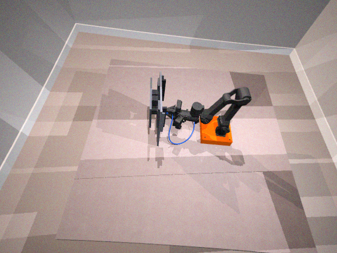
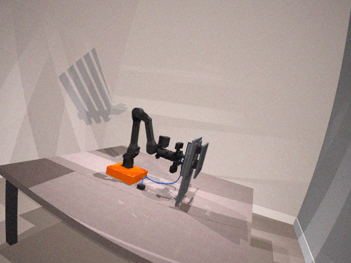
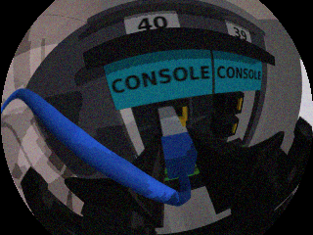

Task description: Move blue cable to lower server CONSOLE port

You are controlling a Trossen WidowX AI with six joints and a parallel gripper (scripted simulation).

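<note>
blue it is, folks: the blue cable (image 1: 177,143) (image 2: 165,183) (image 3: 88,147) swings out towards ten o'clock in the wrist view, and its plug (image 3: 178,152) is right in the middle of the action! the end effector (image 1: 168,110) (image 2: 182,159) (image 3: 174,136) is closed firmly on that plug, dark fingers pressing at nine and three o'clock. up at twelve, a teal console label (image 3: 161,78) sits under the number 40, while a second console label (image 3: 239,73), under 39, waits towards one o'clock. the plug's pale nose points at the opening beneath the 40 side, with yellow showing just beside it; whether it is seated there or merely lined up, i cannot tell. from above, the arm reaches from its orange base (image 1: 205,137) (image 2: 115,172) towards nine o'clock, right up to the upright rack (image 1: 160,120) (image 2: 184,178) on the bench (image 1: 136,206) (image 2: 113,215), the cable sagging in a loop at six. so, the score: the grip is made, and no release yet! if the higher number marks the upper server, i'd judge this as the source port, leaving the pull, the shift across, the push to a click and the letting go. that numbering is my guess, mind, and the tab's state is hidden.
</note>
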